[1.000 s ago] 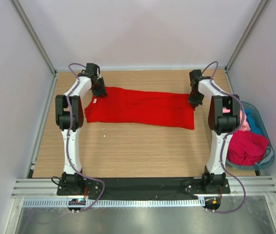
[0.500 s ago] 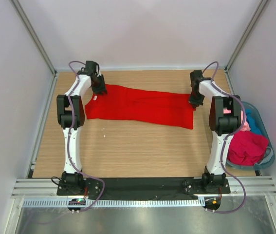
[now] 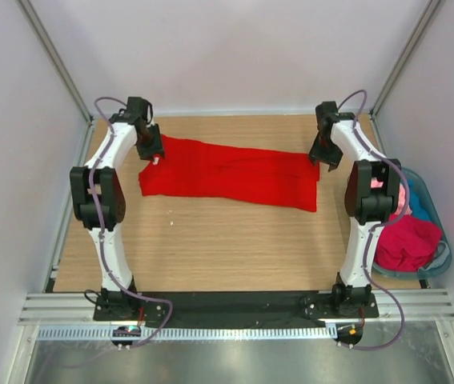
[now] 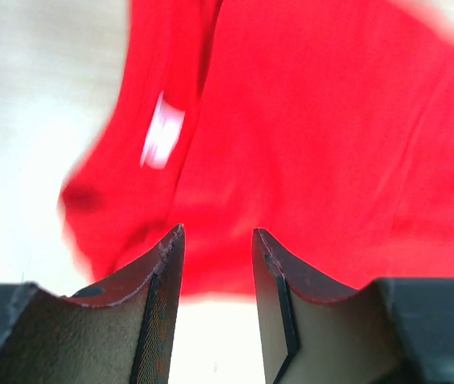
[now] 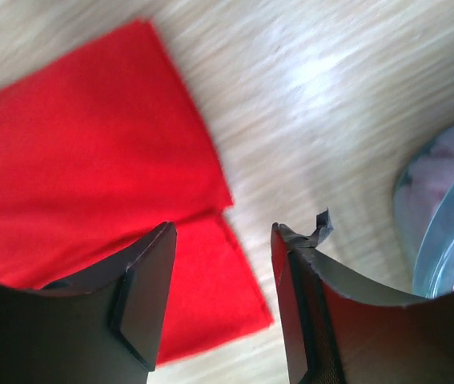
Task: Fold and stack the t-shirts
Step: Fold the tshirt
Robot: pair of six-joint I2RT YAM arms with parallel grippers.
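Both arms reach to the far side of the table (image 3: 210,240). The left gripper (image 3: 148,150) hangs over the left end of the red t-shirt (image 3: 231,172), which lies flat in a long band, and the right gripper (image 3: 323,154) over its right end. Both pairs of jaws stand apart, holding nothing. The left wrist view shows the white neck label (image 4: 162,140). The right wrist view shows the cloth's layered corner, with the basket (image 5: 439,240) near it.
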